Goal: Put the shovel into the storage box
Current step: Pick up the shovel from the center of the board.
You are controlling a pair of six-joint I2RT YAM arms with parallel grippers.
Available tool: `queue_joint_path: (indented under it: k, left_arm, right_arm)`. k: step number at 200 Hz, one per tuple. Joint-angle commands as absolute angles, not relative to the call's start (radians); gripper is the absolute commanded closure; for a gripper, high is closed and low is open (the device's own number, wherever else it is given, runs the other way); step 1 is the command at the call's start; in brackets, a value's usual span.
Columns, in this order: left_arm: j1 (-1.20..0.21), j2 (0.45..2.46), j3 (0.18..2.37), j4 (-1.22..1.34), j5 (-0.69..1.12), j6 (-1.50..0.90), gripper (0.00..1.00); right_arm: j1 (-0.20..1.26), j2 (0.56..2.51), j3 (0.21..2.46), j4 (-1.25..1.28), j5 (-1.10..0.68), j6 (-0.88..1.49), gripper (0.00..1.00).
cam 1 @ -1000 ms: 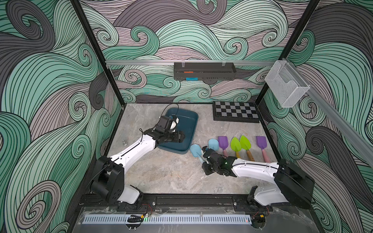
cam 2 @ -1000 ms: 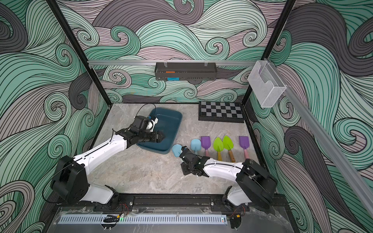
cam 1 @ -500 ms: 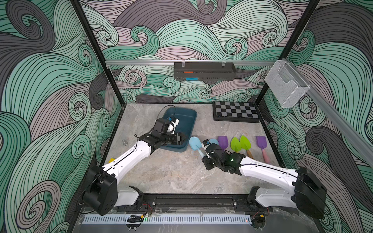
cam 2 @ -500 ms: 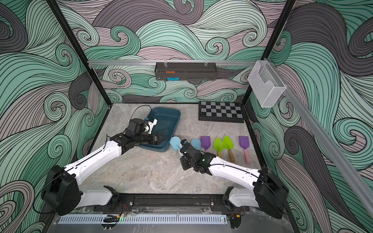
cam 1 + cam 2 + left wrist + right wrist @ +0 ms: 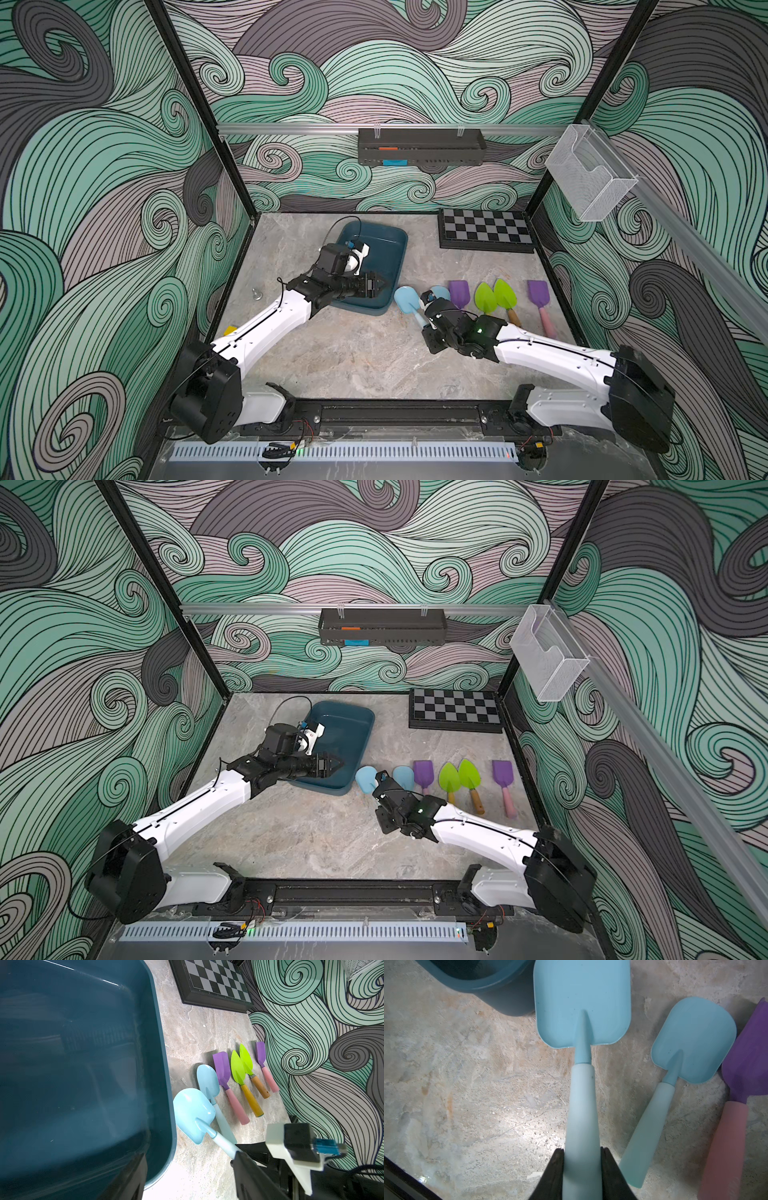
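OK, your right gripper is clamping the blue shovel by its handle; left gripper, jaws apart, is straddling the storage box wall, likely steadying it.

Test enclosure. Three sides are lined with walls printed in swirling wave patterns of green, mauve and grey, outlined in black. The corners are marked by black posts. The floor is formed by a marbled grey-beige slab, on which a patch of reflected light is seen in the right wrist view. A rail of aluminium is fixed across the back wall, and a black perforated tray is hung from it. A second rail is run along a side wall, with a white wire basket hung on it. A chessboard is laid flat in a back corner. The front edge is closed by a black beam and a white slotted strip.
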State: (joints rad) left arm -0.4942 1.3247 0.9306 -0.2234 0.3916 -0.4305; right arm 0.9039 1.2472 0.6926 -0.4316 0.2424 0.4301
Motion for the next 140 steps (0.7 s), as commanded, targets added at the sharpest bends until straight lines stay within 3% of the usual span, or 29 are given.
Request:
queue_joint_path:
  k: [1,64,140]
  left_arm:
    - [-0.5,1.337,0.938,-0.209,0.4,-0.426,0.3]
    - [-0.5,1.367,0.934,-0.201,0.415,-0.42,0.3]
    - [-0.504,1.416,0.945,-0.105,0.493,-0.478,0.36]
  right_arm:
    - [0.898,1.226,0.679,-0.415,0.27,0.446,1.0]
    - [0.854,1.187,0.629,-0.411,0.253,0.468,1.0]
    - [0.854,1.183,0.753,-0.412,0.21,0.417,1.0]
